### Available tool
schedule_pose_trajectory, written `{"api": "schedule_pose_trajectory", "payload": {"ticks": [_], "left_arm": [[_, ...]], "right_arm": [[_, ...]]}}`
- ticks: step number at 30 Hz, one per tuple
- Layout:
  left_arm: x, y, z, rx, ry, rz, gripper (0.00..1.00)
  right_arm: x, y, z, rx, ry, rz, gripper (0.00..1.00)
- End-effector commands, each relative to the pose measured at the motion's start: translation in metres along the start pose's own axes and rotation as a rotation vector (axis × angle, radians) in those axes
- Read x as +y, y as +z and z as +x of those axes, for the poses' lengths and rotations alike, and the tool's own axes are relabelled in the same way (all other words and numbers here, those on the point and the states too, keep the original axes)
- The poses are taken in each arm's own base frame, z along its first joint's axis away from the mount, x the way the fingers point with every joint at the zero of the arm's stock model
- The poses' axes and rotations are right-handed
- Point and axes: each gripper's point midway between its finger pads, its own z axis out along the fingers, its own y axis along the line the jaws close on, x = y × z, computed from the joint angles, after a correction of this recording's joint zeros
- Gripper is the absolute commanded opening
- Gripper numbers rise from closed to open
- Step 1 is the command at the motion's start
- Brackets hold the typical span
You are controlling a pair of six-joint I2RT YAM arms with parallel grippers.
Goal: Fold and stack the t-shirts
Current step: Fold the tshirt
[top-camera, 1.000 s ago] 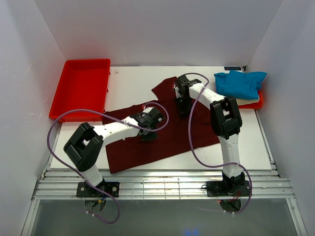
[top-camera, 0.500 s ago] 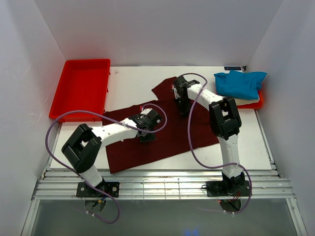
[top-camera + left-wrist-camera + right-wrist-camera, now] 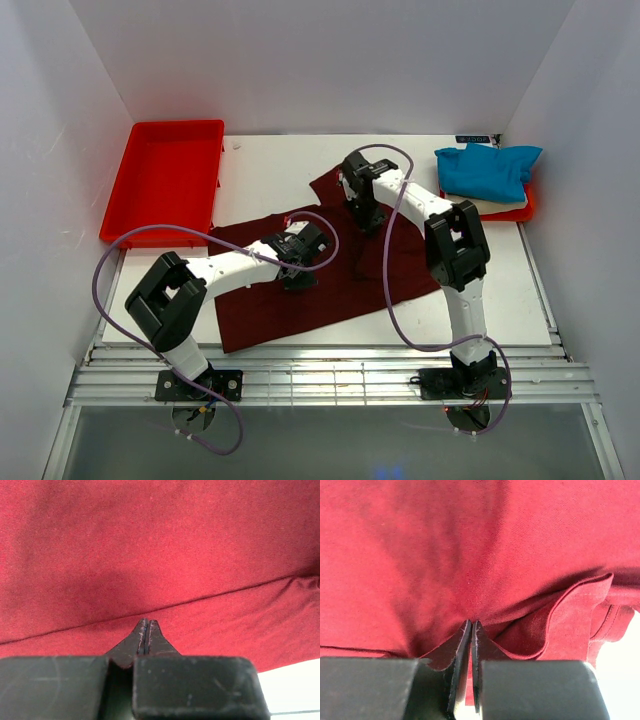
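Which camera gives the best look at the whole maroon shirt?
The top external view: the maroon shirt lies spread out, most of its outline visible. Both wrist views show only close-up red cloth and folds.

No words or numbers could be read in any of the views. A small dark strip (image 3: 473,139) sat at the far edge of the white bench (image 3: 270,170), just beside the bright blue cloth t-shirt (image 3: 487,168). It had some tiny light marks on it, but they were too small to make out.
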Motion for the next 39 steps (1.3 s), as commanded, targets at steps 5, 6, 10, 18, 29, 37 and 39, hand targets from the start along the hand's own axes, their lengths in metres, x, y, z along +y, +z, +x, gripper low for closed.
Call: {"api": "schedule_pose_trajectory", "payload": {"ticks": [5, 6, 10, 18, 29, 37, 39], "left_arm": [[0.004, -0.010, -0.005, -0.033, -0.021, 0.010, 0.00], [0.004, -0.010, -0.004, -0.032, -0.020, 0.009, 0.00], [0.006, -0.008, -0.002, -0.025, -0.021, 0.007, 0.00], [0.008, -0.006, 0.003, -0.013, -0.019, 0.006, 0.00], [0.012, -0.007, 0.002, -0.029, -0.025, -0.005, 0.00], [0.043, -0.019, -0.022, -0.119, -0.076, -0.101, 0.00], [0.045, -0.025, -0.026, -0.140, -0.092, -0.088, 0.00]], "right_arm": [[0.013, -0.016, -0.001, -0.008, -0.033, 0.003, 0.08], [0.013, -0.016, -0.001, -0.007, -0.041, 0.015, 0.08], [0.013, -0.017, -0.004, -0.013, -0.043, 0.032, 0.08], [0.011, -0.015, -0.001, 0.001, -0.037, 0.045, 0.15], [-0.015, -0.033, -0.014, -0.058, 0.045, 0.148, 0.19], [-0.078, -0.024, -0.039, -0.114, 0.249, 0.176, 0.16], [-0.095, -0.019, -0.038, -0.122, 0.287, 0.187, 0.12]]}}
